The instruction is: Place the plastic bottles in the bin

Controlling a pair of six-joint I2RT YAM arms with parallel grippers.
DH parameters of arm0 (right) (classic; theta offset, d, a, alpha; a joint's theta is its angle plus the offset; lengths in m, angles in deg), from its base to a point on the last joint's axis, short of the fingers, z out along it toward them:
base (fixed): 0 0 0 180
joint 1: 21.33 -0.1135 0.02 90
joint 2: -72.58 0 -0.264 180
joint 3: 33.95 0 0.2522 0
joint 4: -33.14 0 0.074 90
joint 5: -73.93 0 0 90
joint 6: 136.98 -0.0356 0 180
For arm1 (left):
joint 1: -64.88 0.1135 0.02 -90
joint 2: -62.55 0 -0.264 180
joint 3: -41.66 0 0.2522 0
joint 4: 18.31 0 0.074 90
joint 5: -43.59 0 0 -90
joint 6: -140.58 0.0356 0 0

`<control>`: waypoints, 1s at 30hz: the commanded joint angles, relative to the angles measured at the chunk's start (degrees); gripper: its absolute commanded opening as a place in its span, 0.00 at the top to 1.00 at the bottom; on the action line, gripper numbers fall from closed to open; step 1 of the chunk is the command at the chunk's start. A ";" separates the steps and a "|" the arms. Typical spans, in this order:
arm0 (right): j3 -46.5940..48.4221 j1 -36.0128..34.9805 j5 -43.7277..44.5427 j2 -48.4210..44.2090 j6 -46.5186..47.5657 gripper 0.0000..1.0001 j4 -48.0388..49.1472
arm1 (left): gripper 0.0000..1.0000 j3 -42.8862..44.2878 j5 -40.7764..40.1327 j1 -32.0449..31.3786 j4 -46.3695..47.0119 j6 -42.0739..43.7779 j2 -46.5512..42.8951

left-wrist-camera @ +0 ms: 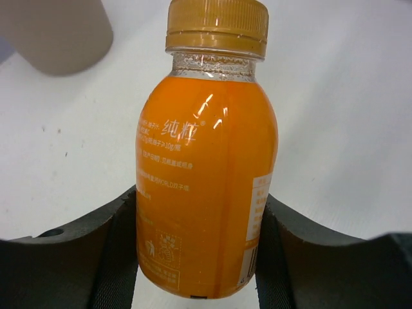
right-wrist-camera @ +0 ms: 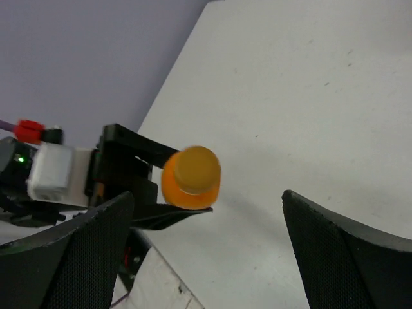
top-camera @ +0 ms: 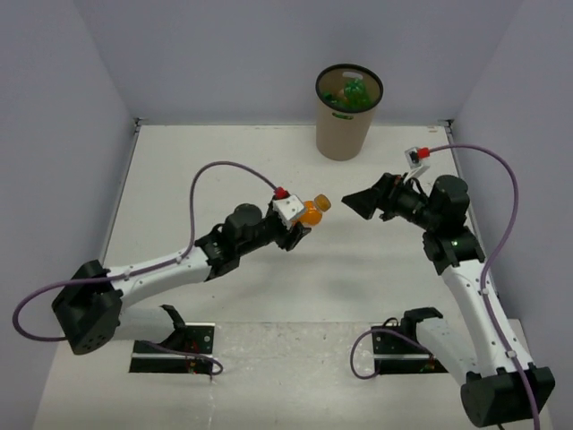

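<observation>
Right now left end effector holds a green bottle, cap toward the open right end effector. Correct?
Not green: the bottle is orange, per the left wrist view. The left end effector does hold it, cap toward the open right end effector.

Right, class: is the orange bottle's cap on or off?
On. The cap sits squarely over the neck of the orange bottle, with no gap showing.
</observation>
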 commanded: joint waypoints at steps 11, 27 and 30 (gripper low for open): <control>6.99 -20.96 9.13 11.80 2.54 0.36 0.04 | 1.00 -16.36 14.11 1.15 39.32 -13.02 -7.98; 6.73 -23.34 9.13 8.90 3.34 0.33 -2.16 | 1.00 -13.56 9.80 1.76 35.73 -12.84 -6.57; 6.73 -23.43 9.13 8.90 3.16 0.40 -1.98 | 1.00 -13.38 10.16 1.76 35.55 -12.84 -6.40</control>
